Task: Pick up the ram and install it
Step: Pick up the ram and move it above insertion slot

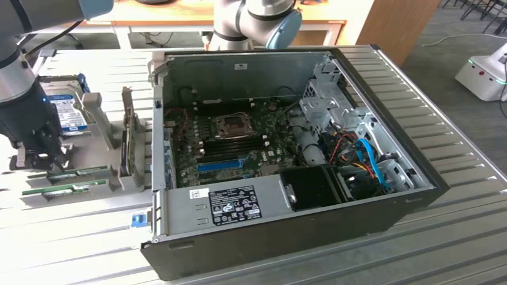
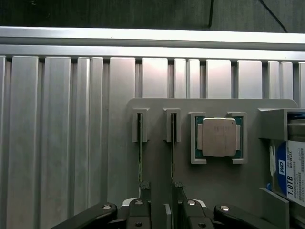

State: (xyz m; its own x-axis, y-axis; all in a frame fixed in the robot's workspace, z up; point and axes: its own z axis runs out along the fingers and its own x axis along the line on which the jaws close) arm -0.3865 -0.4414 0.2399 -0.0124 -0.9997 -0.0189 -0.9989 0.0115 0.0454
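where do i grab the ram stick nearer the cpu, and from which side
Grip the ram by its top edge near mid-length, pads on the two flat faces, coming straight down. It stands on edge in the gray holder, its end in a slot bracket and a second stick close beside, so only that edge is free.

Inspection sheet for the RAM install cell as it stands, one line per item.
surface: ribbed metal table; grey parts holder on it.
job's things: two ram sticks on edge in holder slots; open PC case with motherboard exposed.
clutter: CPU and hard drive in the holder.
grippers: hand open, over the ram sticks, holding nothing.
cables: blue ribbon and red-orange wires inside the case.
surroundings: second arm behind the case; white machine on the floor.
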